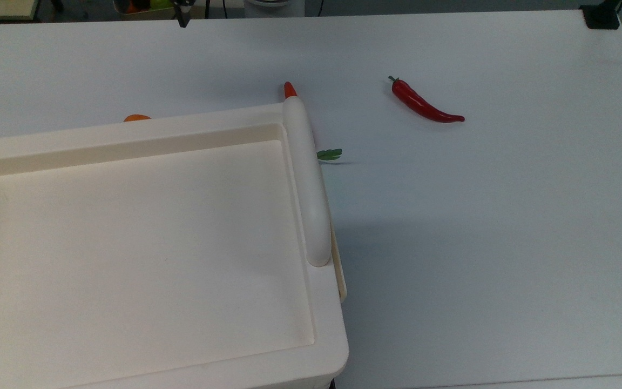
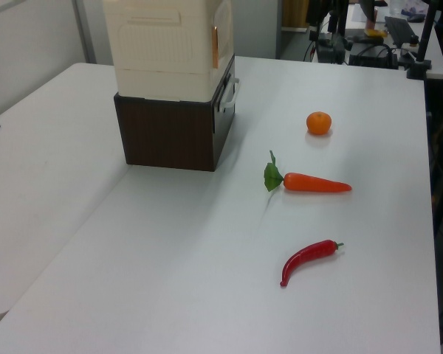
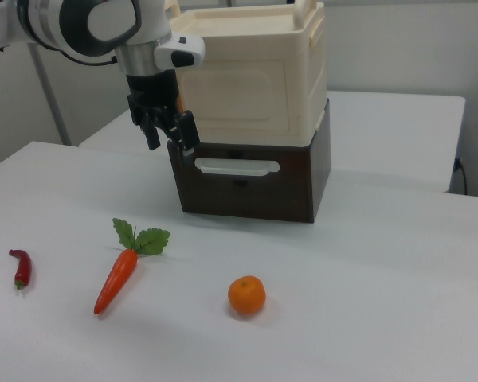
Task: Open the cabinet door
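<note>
Gripper: the black two-finger gripper (image 3: pixel 169 131) on the white arm is hanging at the right view's left edge of the cabinet front, at the upper left corner of the dark base; its fingers (image 3: pixel 187 130) are standing wide apart and gripping nothing.
Cabinet door: the flat cream rectangular panel with a raised rim (image 3: pixel 233 95) is sitting flush in the front face, just beside the gripper on the right view's right; in the left view it is showing edge-on as the cabinet's right face (image 2: pixel 223 26).
Cabinet: the large cream-white plastic box with rounded corners (image 3: pixel 259 76) is resting on a dark brown base (image 3: pixel 251 187) carrying a pale bar handle (image 3: pixel 236 166); its recessed top (image 1: pixel 133 243) is taking up the top view's left.
Rounded bar: the long cream bar (image 1: pixel 307 181) is running along the top view's right edge of the tray-like top.
Carrot: the orange plastic carrot with green leaves (image 3: pixel 121 270) is lying on the white table (image 3: pixel 366 302) before the cabinet.
Orange: the small round orange fruit (image 3: pixel 247 295) is sitting near the carrot, apart from it.
Chilli: the glossy red chilli pepper (image 1: pixel 424 104) is lying well apart from the cabinet.
Open room: bare tabletop is stretching wide on the top view's right.
Writing: no lettering is readable.
</note>
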